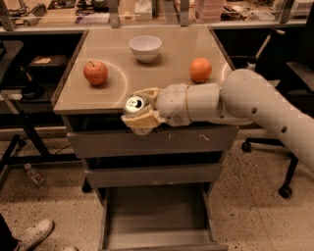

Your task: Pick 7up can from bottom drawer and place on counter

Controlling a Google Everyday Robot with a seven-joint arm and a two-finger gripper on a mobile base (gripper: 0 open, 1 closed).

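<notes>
My gripper [138, 111] is shut on the 7up can [134, 105], whose shiny lid with pull tab faces up. It holds the can upright at the counter's front edge, level with the rim, left of centre. The white arm [245, 100] reaches in from the right across the counter's front. The counter [162, 73] is a glossy tan top with a thin grey rim. The bottom drawer [157, 215] stands pulled open below, its grey floor bare.
On the counter stand a red apple [95, 73] at the left, a white bowl [145, 48] at the back and an orange [200, 69] at the right. A cluttered workbench [147, 12] runs behind. A plastic bottle [33, 174] and a shoe [34, 234] lie on the floor at left.
</notes>
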